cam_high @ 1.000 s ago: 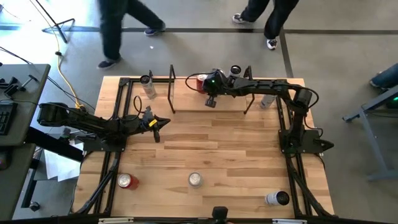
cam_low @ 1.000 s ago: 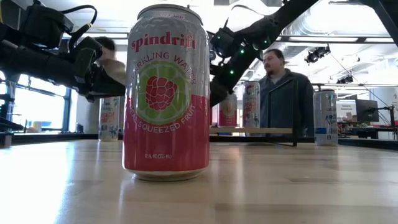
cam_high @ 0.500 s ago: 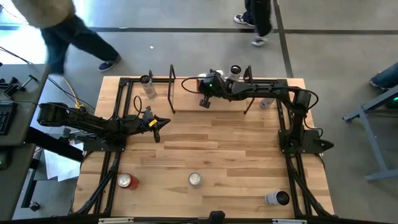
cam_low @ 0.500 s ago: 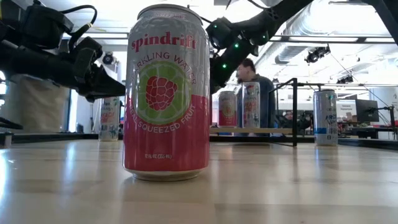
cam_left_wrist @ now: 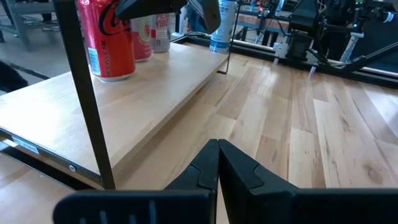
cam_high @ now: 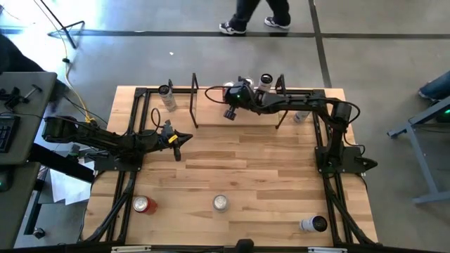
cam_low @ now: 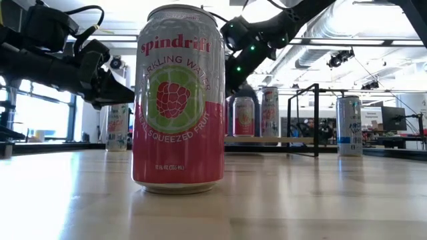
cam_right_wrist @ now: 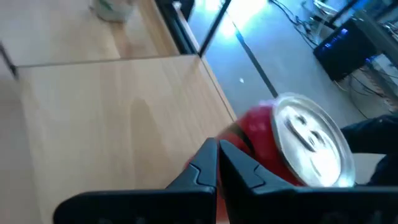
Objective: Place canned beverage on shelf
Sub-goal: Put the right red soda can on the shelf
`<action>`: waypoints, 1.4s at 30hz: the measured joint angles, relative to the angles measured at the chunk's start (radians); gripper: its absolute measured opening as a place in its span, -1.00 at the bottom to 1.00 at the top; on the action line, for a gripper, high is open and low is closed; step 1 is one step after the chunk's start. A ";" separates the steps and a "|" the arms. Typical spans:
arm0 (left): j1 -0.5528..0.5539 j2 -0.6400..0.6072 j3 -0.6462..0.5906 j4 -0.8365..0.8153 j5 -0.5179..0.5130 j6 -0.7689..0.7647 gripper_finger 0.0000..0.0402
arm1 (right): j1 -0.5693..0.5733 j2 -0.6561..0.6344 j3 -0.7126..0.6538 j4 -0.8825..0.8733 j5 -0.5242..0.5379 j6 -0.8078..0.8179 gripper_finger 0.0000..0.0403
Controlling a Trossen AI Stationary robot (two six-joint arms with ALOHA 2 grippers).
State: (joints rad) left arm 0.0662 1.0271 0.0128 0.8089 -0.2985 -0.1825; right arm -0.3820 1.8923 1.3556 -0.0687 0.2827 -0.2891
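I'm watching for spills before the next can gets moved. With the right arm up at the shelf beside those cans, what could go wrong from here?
1. The right gripper, shut and empty, hangs close beside the red can on the shelf; a sideways swing could tip it.
2. Other cans stand close beside that one, so one fall may topple its neighbours.
3. The shelf's thin black end frame stands near the arm's path and could be snagged. The left gripper waits shut, clear of the shelf.

A grey concrete floor [cam_high: 211, 56] crossed by dark lines is seen beyond the table [cam_high: 239, 169]. A desk [cam_high: 17, 119] stands alongside. Bright windows [cam_low: 47, 113] and ceiling ducts [cam_low: 353, 27] are shown.
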 joint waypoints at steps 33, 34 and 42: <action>-0.002 0.000 0.000 -0.019 0.027 -0.024 -1.00 | -0.063 -0.006 0.034 -0.247 0.000 0.054 -1.00; -0.002 0.000 0.000 -0.019 0.027 -0.024 -1.00 | -0.061 -0.006 0.034 -0.246 -0.011 0.056 -1.00; -0.002 0.000 0.000 -0.019 0.027 -0.024 -1.00 | -0.034 -0.005 0.035 -0.240 -0.103 0.034 -1.00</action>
State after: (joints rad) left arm 0.0647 1.0272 0.0128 0.7902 -0.2714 -0.2070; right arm -0.4163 1.8870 1.3901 -0.3090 0.1793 -0.2548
